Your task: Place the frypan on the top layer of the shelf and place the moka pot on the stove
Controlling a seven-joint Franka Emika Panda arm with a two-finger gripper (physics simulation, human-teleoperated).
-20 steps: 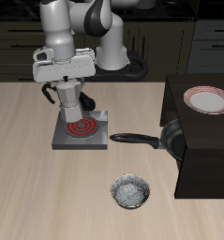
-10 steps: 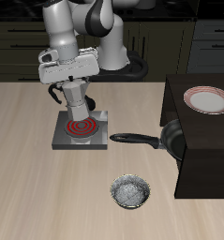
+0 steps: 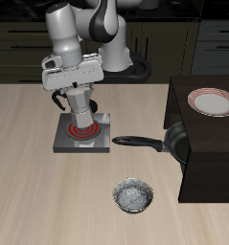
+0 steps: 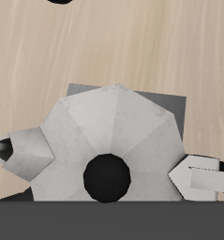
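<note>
Moka pot (image 3: 76, 100), held upright in the closed jaws of the gripper (image 3: 76, 94), hangs directly above the stove (image 3: 83, 133) and its red coil, apparently just clear of it, so lowering straight down looks right.

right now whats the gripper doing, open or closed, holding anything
Gripper: closed on the moka pot, holding it by the top over the stove's red coil.
</note>
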